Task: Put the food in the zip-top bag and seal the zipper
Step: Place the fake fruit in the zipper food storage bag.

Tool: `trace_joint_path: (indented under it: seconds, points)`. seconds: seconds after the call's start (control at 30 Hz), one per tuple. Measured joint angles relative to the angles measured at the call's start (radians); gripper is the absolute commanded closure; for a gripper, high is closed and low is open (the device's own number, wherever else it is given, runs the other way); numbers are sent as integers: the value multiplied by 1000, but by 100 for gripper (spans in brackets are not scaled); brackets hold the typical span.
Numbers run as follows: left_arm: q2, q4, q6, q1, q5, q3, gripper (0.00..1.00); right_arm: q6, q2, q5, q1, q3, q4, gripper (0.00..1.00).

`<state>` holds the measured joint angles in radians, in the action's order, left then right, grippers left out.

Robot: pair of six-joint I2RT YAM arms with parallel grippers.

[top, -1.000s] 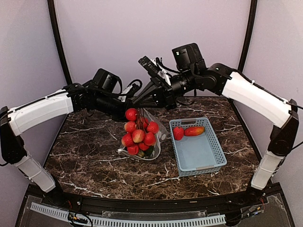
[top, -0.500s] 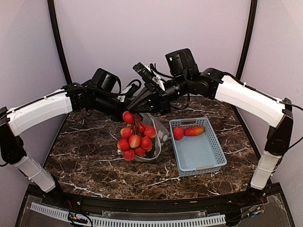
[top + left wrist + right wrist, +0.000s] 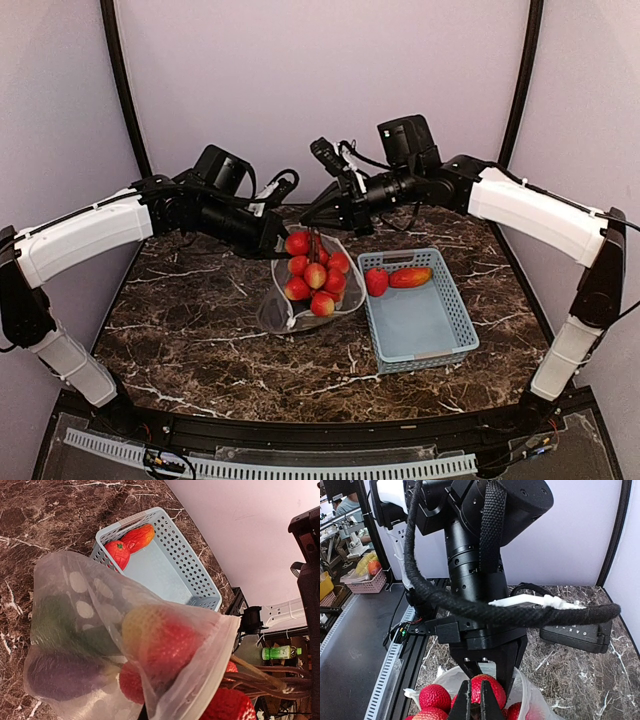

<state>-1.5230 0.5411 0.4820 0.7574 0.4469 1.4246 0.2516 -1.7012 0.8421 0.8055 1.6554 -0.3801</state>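
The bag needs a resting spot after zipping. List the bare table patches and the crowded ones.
Bare: the marble table left of the zip-top bag, the strip along its near edge, and the near half of the basket. Crowded: the far middle, where the left arm and right arm meet over the bag; the basket's far end holds two fruits.

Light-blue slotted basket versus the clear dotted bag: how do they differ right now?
The light-blue slotted plastic basket is rigid and sits flat on the dark marbled table; the clear white-dotted plastic bag is soft and slumped. The basket holds only a red round piece and a red-yellow oblong one; the bag holds a bunch of red round toy fruits. Both are open-topped, holding toy food.
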Motion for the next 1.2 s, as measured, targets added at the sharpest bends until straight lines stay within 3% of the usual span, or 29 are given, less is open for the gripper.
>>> trace_joint_path:
  seconds: [0.43,0.8,0.97,1.13,1.17,1.2]
  points:
    - [0,-1,0,0,-11,-5,99,-23,29,-148,2,-74,82,100]
    - [-1,-2,0,-1,-47,-5,99,73,34,-279,65,-168,120,100]
    - [-1,-11,0,1,-47,-5,99,61,34,-257,68,-177,128,100]
    - [-1,-17,-1,1,-50,-7,99,13,34,-139,67,-177,148,100]
    - [-1,-17,-2,1,-50,-8,99,5,34,-119,67,-177,150,98]
    - [-1,-18,-2,1,-50,-8,99,-1,34,-94,67,-177,154,85]
